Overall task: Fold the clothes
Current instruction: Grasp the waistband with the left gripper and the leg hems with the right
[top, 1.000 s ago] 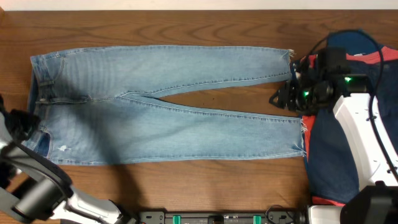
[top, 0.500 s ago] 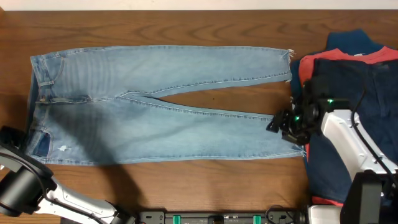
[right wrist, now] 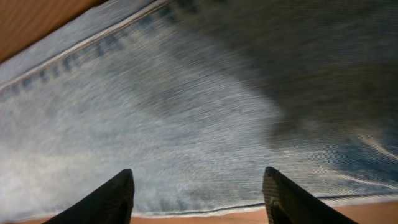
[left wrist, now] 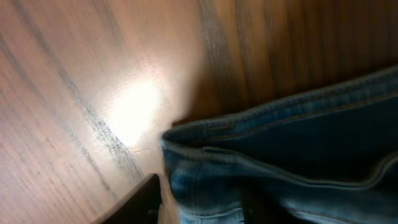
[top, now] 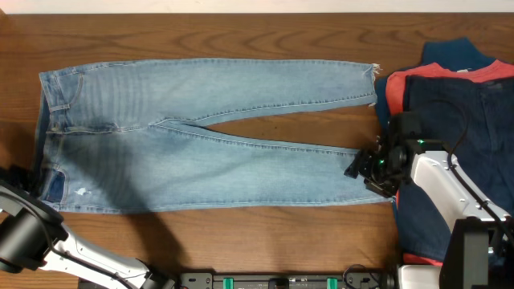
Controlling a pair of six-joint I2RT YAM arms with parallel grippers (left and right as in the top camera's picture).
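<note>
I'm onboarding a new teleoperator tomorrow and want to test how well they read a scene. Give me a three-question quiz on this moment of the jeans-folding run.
1. True or false: the jeans are already folded in half.
2. Multiple choice: the right gripper is over A) the waistband, B) a leg near its hem, C) the fork of the legs.
3. Fill in: in the right wrist view, its fingers stand ____.

Key
1. False. The jeans lie flat on the table, with both legs spread.
2. B.
3. Open, with denim showing between them.
</note>
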